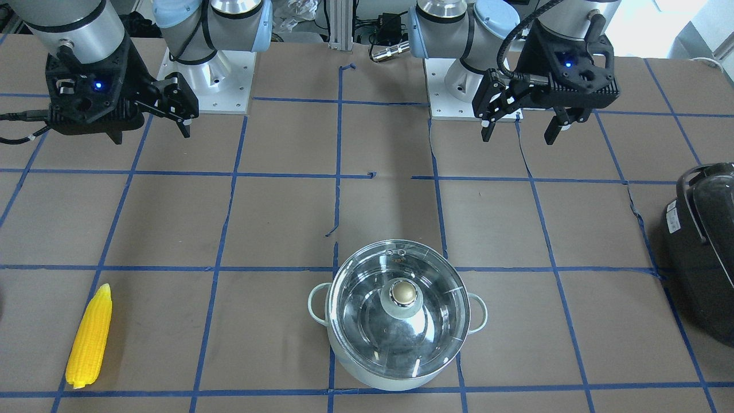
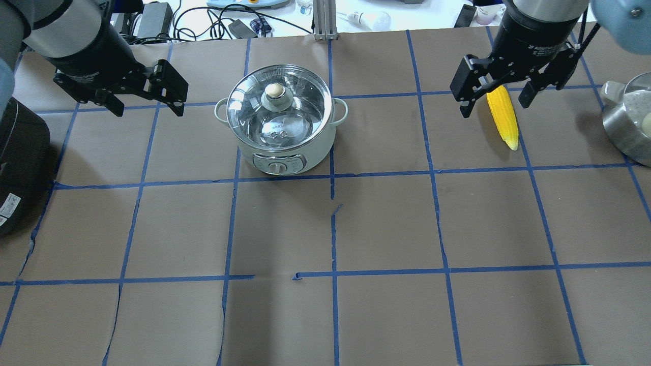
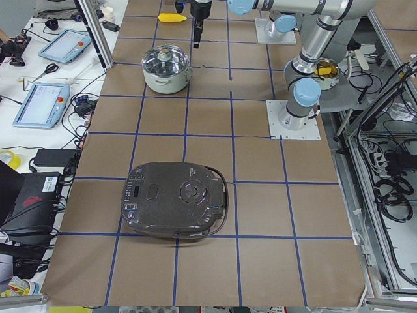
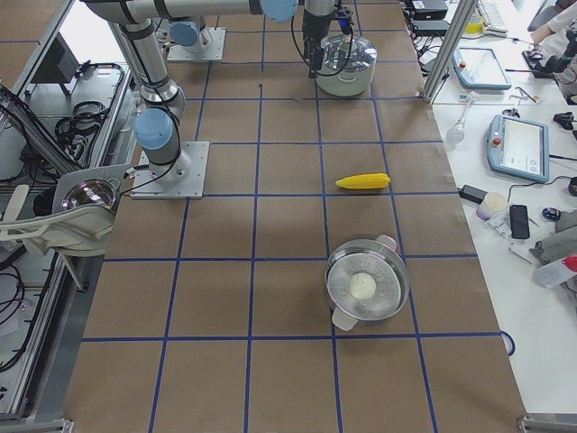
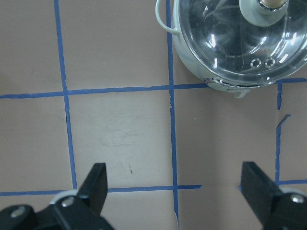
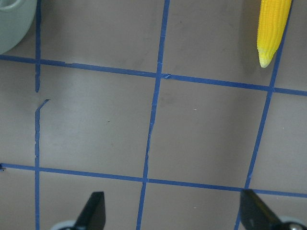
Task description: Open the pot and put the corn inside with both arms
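The pot (image 1: 344, 344) stands on the table with its glass lid (image 1: 367, 321) and gold knob (image 1: 404, 292) on; it also shows in the overhead view (image 2: 285, 152) and the left wrist view (image 5: 192, 62). The corn (image 1: 90, 338) lies flat on the table apart from the pot, also seen in the overhead view (image 2: 506, 127) and the right wrist view (image 6: 272, 28). My left gripper (image 1: 519, 136) (image 2: 147, 111) is open and empty, high above the table beside the pot. My right gripper (image 1: 152, 135) (image 2: 494, 108) is open and empty, high above the table near the corn.
A large black appliance (image 1: 702, 252) (image 2: 20, 162) sits at the table end on my left. A steel pot with a white ball inside (image 2: 628, 122) (image 4: 367, 287) sits beyond the corn on my right. Blue tape lines grid the brown table (image 2: 386, 223).
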You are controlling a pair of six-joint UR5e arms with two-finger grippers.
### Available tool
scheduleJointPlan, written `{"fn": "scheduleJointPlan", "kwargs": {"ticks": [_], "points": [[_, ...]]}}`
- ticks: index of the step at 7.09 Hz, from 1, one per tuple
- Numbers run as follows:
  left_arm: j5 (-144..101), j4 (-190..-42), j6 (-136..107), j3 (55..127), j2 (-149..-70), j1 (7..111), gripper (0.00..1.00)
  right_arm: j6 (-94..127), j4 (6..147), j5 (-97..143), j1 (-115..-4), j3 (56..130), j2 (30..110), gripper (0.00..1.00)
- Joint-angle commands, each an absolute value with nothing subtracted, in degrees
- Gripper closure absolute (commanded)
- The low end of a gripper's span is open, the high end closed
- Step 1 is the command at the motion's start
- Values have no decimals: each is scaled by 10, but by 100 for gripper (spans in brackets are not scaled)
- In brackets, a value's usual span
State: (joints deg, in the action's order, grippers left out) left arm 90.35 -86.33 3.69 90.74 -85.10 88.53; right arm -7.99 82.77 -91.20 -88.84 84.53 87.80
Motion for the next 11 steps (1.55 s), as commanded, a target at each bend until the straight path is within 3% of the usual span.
{"fn": "scheduleJointPlan", "kwargs": {"ticks": [1, 3, 5, 7, 11], "points": [[907, -864, 37, 908, -837, 887, 0, -71, 835, -916, -888, 847, 875, 0], [908, -865, 33, 916, -836, 886, 0, -81, 946, -916, -882, 852, 849, 0], [907, -876, 31, 917, -837, 886, 0, -84, 962, -917, -845, 855, 827, 0], [909, -882, 29, 918, -836, 886, 0, -90, 1000, -905, -786, 871, 778, 0], [910, -908, 29, 911, -851, 885, 0, -99, 1176, -912, -774, 893, 684, 0]]}}
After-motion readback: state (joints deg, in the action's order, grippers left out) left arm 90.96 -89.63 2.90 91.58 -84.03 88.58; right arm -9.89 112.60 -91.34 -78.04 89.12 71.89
